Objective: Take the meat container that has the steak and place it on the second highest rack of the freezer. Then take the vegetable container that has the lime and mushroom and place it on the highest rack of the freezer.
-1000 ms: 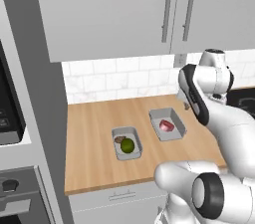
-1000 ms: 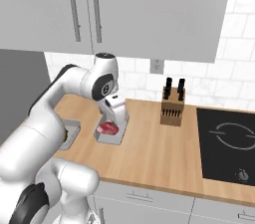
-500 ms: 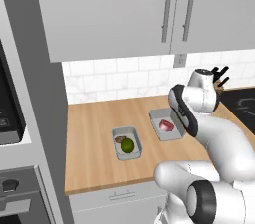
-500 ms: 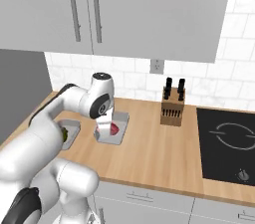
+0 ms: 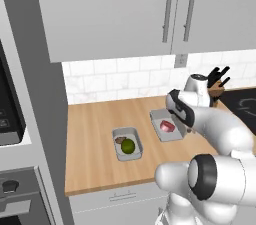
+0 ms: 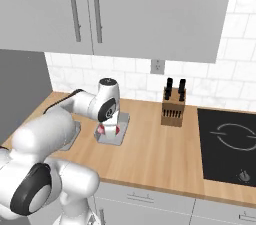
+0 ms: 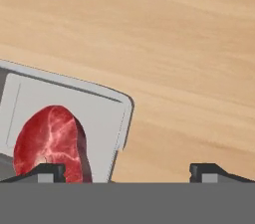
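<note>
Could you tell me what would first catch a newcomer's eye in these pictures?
The white arm bends low over the wooden counter, its open gripper straddling one rim of the grey tray holding the red steak. To the left sits a second tray with a green lime and a brown mushroom.

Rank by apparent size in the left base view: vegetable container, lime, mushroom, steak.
1. vegetable container
2. lime
3. steak, though it lies farther from the camera, so lime versus steak is unsure
4. mushroom
</note>
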Robot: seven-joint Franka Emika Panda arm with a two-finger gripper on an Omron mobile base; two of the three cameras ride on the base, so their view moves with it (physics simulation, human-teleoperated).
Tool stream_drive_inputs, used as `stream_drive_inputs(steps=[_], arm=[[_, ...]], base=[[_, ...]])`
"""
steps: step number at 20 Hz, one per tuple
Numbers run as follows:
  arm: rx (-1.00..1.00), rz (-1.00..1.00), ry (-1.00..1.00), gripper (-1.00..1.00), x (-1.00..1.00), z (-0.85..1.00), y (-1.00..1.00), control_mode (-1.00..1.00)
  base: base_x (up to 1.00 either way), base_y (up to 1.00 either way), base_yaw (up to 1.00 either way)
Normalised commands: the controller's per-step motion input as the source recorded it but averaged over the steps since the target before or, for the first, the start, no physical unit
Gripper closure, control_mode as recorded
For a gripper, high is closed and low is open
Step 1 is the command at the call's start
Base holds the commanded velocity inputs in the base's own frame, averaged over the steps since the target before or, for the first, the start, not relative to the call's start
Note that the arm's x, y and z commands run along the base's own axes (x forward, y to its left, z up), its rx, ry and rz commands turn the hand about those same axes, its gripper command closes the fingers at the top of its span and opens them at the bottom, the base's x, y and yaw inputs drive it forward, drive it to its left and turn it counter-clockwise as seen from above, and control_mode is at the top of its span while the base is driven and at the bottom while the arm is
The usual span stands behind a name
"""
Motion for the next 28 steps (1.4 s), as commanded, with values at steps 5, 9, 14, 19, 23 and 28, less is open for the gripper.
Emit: stream_drive_inputs(steps=[5, 9, 14, 19, 23, 28], arm=[[0.0, 0.0, -0.01, -1.0, 0.03, -0.39, -0.01, -1.0], [0.0, 0.0, 0.0, -1.0, 0.0, -0.47, 0.0, -1.0], [0.0, -0.01, 0.0, -1.0, 0.0, -0.48, 0.0, -1.0], [0.0, 0.0, 0.0, -1.0, 0.0, -0.34, -0.03, -1.0], [0.0, 0.0, 0.0, -1.0, 0.0, -0.2, -0.08, -1.0], [0.02, -0.03, 0.0, -1.0, 0.17, -0.02, -0.1, -1.0]], base=[[0.0, 0.0, 0.0], [0.0, 0.0, 0.0], [0.0, 0.0, 0.0], [0.0, 0.0, 0.0], [0.0, 0.0, 0.0], [0.0, 0.0, 0.0]])
